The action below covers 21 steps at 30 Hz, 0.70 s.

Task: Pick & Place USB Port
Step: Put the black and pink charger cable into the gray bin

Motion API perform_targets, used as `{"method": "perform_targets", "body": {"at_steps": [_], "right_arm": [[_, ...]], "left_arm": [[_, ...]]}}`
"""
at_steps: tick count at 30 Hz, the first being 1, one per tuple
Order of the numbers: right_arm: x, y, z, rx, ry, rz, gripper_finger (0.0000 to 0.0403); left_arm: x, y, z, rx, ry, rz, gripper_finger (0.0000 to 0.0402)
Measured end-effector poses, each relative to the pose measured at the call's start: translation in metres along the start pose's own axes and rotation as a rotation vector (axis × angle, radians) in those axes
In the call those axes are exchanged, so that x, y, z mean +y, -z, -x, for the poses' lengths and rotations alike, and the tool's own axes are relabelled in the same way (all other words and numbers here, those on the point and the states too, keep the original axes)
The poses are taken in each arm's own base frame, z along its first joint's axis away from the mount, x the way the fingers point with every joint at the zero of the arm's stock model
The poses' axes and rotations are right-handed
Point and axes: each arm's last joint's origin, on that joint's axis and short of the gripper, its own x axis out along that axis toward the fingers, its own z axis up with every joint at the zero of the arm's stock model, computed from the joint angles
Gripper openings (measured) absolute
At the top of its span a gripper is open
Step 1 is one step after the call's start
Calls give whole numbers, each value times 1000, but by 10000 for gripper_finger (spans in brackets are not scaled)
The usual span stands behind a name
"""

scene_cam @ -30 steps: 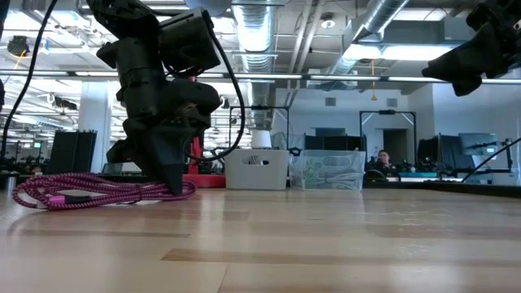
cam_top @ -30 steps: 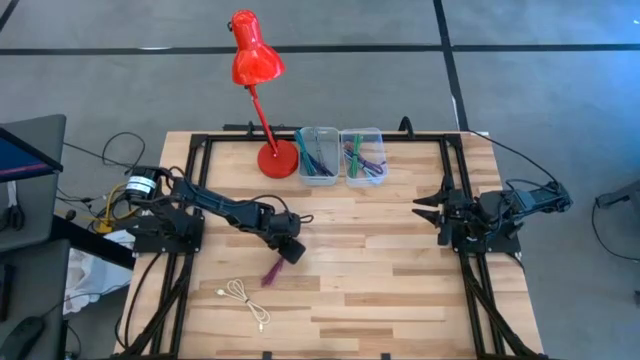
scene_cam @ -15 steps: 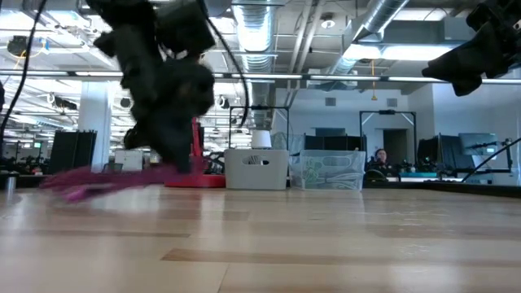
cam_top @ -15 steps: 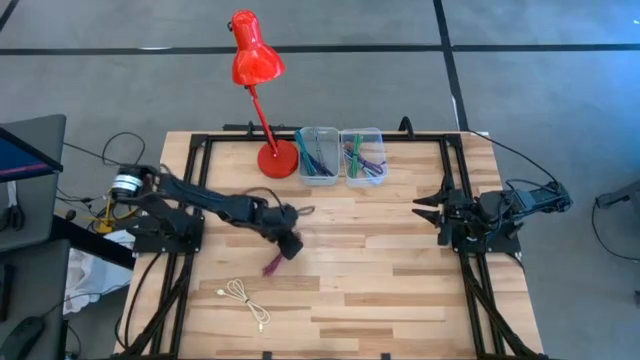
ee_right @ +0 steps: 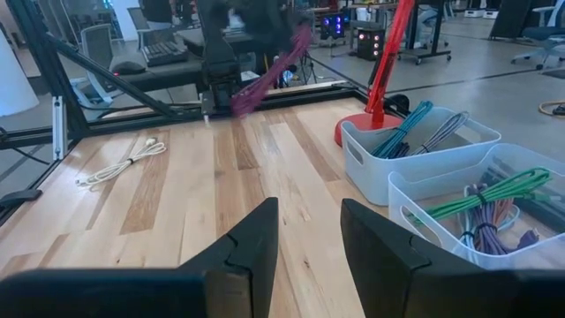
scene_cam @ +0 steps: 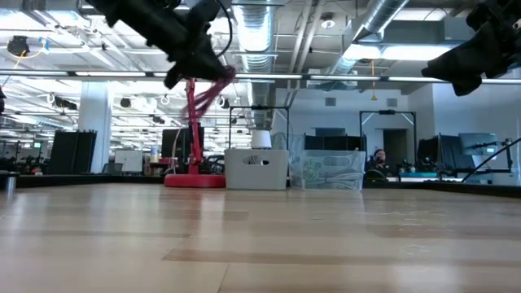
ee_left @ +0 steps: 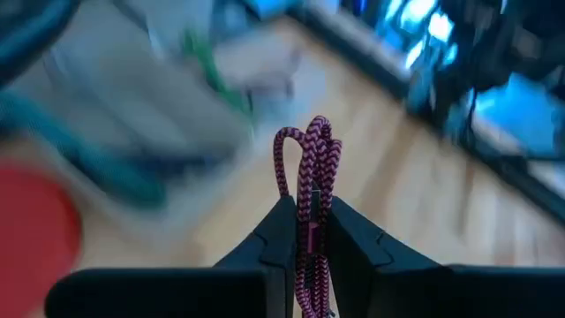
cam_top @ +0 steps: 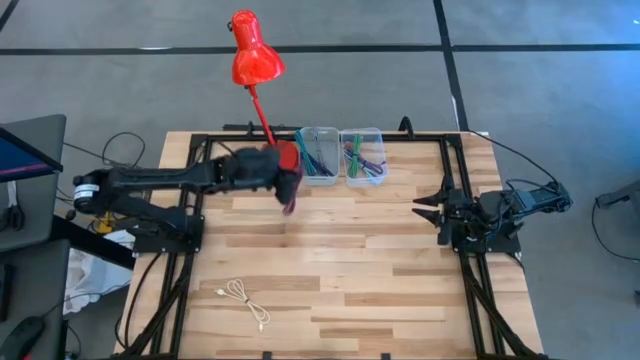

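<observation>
A coiled magenta braided USB cable (cam_top: 289, 199) hangs from my left gripper (cam_top: 288, 186), which is shut on it above the table's far middle, beside the red lamp's base (cam_top: 275, 159) and the left clear bin (cam_top: 318, 156). The low view shows the cable (scene_cam: 218, 83) well above the table top. In the left wrist view its loops (ee_left: 307, 152) stick out beyond the fingers. My right gripper (cam_top: 424, 208) waits open at the right side, raised (scene_cam: 456, 67). My left gripper pinches the bundled strands of the magenta cable (ee_left: 309, 223) between its two fingers, several strands together. The cable is lifted clear of the table. Its loops (scene_cam: 213, 89) droop slack below and beyond the fingers.
A second clear bin (cam_top: 362, 156) with green and purple cables stands right of the first. The red desk lamp (cam_top: 253, 52) rises over the far edge. A white cable (cam_top: 243, 298) lies on the near left. Bare wood spans the table's middle (cam_top: 370, 260).
My left gripper, shut on the magenta cable, has risen from the table's middle left and swung toward the far edge, to beside the lamp base and the bins. The cable, which lay on the wood, is now lifted clear and hangs from the fingers.
</observation>
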Motion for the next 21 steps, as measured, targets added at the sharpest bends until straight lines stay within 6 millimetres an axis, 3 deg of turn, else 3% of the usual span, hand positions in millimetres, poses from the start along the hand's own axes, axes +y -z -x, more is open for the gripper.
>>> {"method": "perform_targets", "body": {"at_steps": [9, 21], "right_arm": [[-1, 0, 0, -3, 23, 0, 118], [-1, 0, 0, -5, 46, 1, 118]], "left_arm": [[40, -41, -19, -278, 7, -51, 40], [90, -42, -80, -356, -4, -24, 40]]}}
